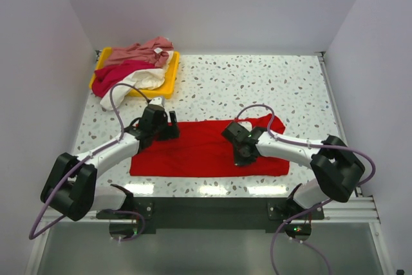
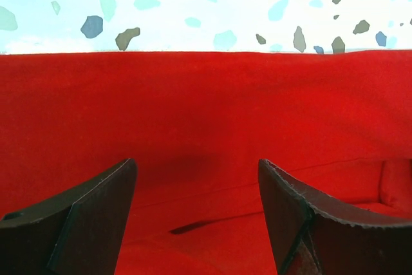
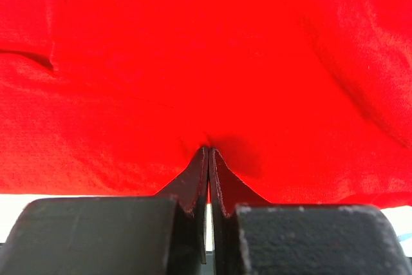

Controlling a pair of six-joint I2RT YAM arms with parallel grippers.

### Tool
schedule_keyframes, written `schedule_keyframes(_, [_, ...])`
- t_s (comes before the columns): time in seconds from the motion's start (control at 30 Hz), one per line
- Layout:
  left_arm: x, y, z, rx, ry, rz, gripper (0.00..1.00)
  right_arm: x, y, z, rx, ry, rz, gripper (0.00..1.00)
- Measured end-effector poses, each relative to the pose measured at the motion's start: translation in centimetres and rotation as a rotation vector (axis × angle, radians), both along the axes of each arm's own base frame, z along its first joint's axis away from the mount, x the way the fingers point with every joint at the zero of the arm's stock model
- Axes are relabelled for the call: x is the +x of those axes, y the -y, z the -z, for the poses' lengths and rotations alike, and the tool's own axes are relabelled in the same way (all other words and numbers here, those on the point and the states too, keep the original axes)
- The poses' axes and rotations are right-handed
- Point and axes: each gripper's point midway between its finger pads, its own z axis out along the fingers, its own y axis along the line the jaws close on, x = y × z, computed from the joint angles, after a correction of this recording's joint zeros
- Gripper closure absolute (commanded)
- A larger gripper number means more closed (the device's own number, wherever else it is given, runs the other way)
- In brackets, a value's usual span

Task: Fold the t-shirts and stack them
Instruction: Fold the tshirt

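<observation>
Plainly, the bright red cotton t-shirt (image 1: 199, 149) lies spread flat on the speckled white terrazzo tabletop (image 1: 270, 88). It sits nearward and to the right of the shallow yellow plastic tray (image 1: 172, 75), and its long axis runs left to right, away from that tray. The other shirts, a dusty pink, crimson and cream heap of soft cloth (image 1: 136, 67), are bundled in the tray and spill over its nearer rim.

The left gripper (image 2: 196, 165) hangs over the shirt's corner nearest the tray with its black fingers spread wide and nothing between them. The straight far hem lies just ahead of its tips. The right gripper (image 3: 208, 149) is on the half of the shirt farthest from the tray, with its fingers pressed tight together and their tips against the red cloth. Whether a thin pinch of fabric is caught between them cannot be told.

The next fold likely turns on that long axis — each arm has its own end of the shirt, the left nearer the tray-side hem and the right nearer the far end.
</observation>
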Motion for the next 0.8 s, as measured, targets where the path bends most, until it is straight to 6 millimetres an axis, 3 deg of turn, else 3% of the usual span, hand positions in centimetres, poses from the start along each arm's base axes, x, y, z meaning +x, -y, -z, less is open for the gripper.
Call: schedule_keyframes(0.8, [-0.9,-0.8,0.6,0.021,-0.04,0.014,0.19,-1.5,-2.4,-3.0,0.103,0.01,-0.063,1.0])
